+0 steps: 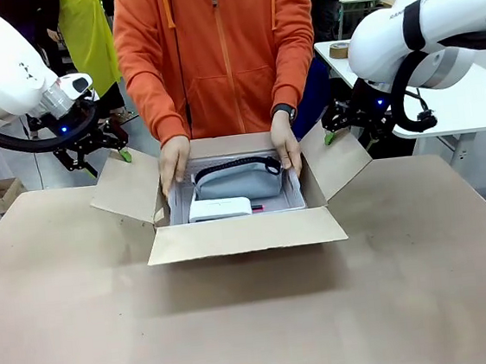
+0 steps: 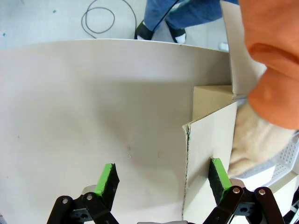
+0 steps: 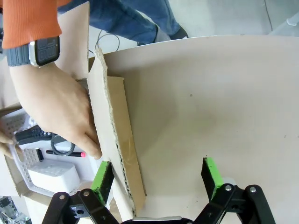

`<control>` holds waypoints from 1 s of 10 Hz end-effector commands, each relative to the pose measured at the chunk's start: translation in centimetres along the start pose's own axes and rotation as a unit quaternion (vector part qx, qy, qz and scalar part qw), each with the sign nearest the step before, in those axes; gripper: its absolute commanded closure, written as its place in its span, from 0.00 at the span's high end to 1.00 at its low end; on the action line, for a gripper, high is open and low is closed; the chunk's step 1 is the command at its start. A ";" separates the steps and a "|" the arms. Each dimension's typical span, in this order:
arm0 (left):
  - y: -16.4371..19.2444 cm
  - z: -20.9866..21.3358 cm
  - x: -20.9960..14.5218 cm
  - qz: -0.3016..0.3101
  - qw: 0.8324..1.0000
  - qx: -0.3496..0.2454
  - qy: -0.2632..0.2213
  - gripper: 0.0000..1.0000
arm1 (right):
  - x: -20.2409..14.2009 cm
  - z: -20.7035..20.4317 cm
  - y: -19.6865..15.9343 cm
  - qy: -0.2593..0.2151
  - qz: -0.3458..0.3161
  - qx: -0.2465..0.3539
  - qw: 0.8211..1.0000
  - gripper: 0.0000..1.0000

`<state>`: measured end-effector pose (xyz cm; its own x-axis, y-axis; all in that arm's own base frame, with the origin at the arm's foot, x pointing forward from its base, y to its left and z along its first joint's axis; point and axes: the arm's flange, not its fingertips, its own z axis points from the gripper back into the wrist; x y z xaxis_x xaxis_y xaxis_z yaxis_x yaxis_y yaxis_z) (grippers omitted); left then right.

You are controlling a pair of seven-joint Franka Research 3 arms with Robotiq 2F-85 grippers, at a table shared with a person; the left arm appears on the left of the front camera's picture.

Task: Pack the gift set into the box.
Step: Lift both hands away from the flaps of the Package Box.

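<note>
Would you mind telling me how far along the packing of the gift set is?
Done: the pale grey perforated plastic tray, with its blue-grey pouch and small white flat box, is down inside the large brown cardboard carton. In hand: the person's hands grip the tray's sides; the open left gripper and right gripper each straddle a side flap. Left: letting go and closing the four open flaps.

Scant room inside the large brown corrugated cardboard carton [image 1: 247,234]: filled by the pale grey perforated plastic tray [image 1: 292,196], with a person's bare hand [image 1: 173,161] at one end and the watch-wearing hand [image 1: 287,147] at the other. Side flaps [image 1: 126,190] splayed outward under the wide-spread left gripper [image 2: 162,179] and right gripper [image 3: 156,173]. Bare tan tabletop [image 1: 257,319] in front.
</note>
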<state>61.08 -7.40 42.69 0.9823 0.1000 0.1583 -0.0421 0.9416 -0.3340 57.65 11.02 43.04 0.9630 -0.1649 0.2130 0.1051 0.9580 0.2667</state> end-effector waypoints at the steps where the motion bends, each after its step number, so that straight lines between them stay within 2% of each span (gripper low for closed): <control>1: 0.2 0.1 -0.3 0.003 1.000 0.011 -0.005 1.00 | 0.2 0.3 0.3 0.002 -0.006 -0.006 1.000 1.00; 7: 0.0 0.0 0.0 0.000 1.000 0.000 0.000 1.00 | 0.0 0.0 0.0 0.000 0.000 0.000 1.000 1.00; 8: 2.2 3.1 -1.3 -0.058 0.995 -0.083 0.006 1.00 | 0.0 4.8 -1.4 0.003 0.002 0.103 0.995 1.00; 9: 5.9 6.1 -2.6 -0.102 0.976 -0.190 0.011 1.00 | -0.3 10.0 -4.4 0.004 -0.015 0.217 0.976 1.00; 10: 10.2 7.7 -3.5 -0.160 0.940 -0.301 0.030 1.00 | -0.9 13.2 -7.9 -0.026 -0.054 0.266 0.962 1.00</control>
<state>58.92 -2.24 47.26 0.9600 -0.0185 0.2795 0.1804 0.8042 -0.5664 56.46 8.58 48.40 0.9503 -0.2099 0.2298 0.0741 0.8696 0.4881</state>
